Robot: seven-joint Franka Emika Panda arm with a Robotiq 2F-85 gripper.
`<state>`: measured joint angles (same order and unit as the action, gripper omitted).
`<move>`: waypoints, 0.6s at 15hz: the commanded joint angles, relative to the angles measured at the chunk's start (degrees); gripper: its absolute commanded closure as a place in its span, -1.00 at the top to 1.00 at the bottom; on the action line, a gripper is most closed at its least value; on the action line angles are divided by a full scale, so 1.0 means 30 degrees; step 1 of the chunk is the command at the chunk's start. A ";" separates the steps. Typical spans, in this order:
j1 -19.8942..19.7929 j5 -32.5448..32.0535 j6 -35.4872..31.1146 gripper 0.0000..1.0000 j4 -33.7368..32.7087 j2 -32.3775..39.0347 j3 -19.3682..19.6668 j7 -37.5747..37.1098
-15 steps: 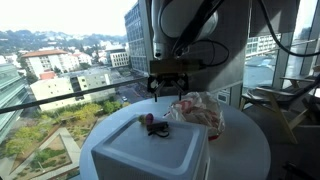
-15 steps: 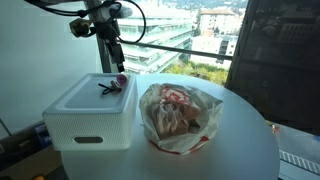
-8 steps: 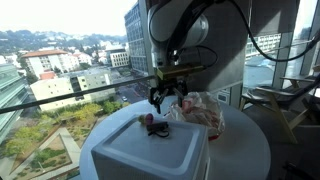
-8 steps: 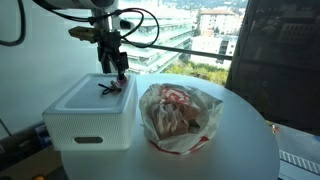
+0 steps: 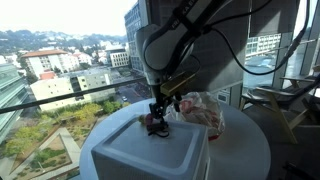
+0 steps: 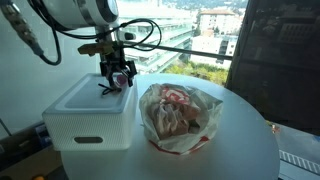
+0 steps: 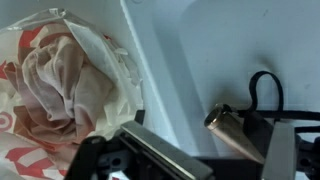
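Gripper (image 5: pixel 155 120) — jaws wide — over corded item (image 7: pixel 232 128) on white box (image 6: pixel 85 115), plastic bag (image 6: pixel 178 118) adj.

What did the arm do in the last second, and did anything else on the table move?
The claw came down from above the box to the corded item lying on its lid. In the wrist view its jaws stand open on either side of the item, which does not look gripped yet. The item, box, bag and table stayed where they were.
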<state>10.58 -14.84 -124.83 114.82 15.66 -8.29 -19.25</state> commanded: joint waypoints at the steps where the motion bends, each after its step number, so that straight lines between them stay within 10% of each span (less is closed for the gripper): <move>1: 0.0681 -0.1169 -0.0802 1.00 -0.1030 0.1151 0.0380 0.0650; 9: 0.1119 -0.1567 -0.1995 1.00 -0.1475 0.2072 0.0632 0.1505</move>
<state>12.95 -18.88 -129.54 112.08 20.79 -7.31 -16.57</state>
